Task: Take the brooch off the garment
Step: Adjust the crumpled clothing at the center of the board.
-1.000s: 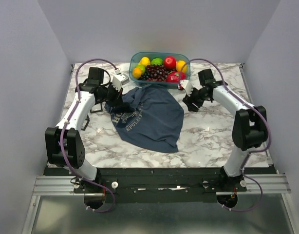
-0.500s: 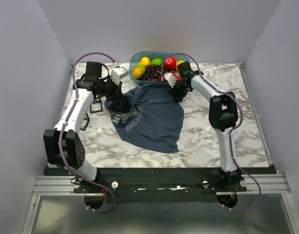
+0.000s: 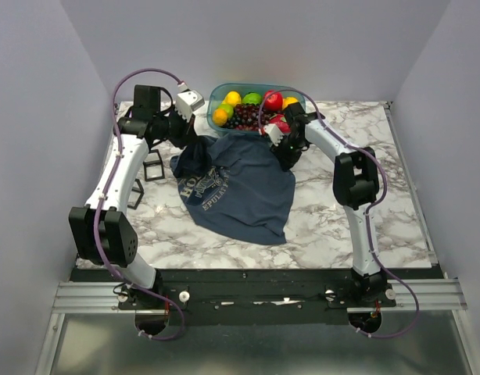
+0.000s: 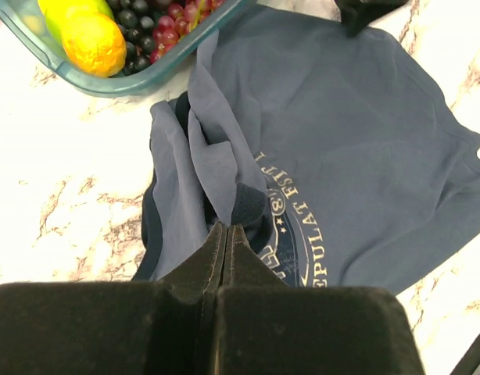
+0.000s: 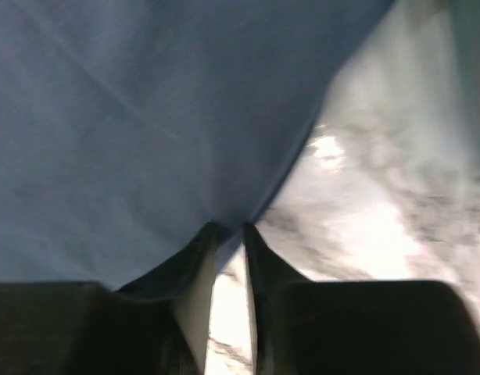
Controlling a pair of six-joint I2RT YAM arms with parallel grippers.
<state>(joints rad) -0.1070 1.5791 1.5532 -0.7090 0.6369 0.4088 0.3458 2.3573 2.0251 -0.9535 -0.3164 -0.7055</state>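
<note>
overhead, wrist close-ups sharing garment (image 3: 240,187)

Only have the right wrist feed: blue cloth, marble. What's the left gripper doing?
Observer: Left gripper is shut on a raised fold of the garment, beside its printed lettering.
Operator: What's beyond the cloth?
Observer: A teal bin of fruit; the garment's far edge runs up to it.
Operator: Brooch?
Observer: Not visible in any view.
</note>
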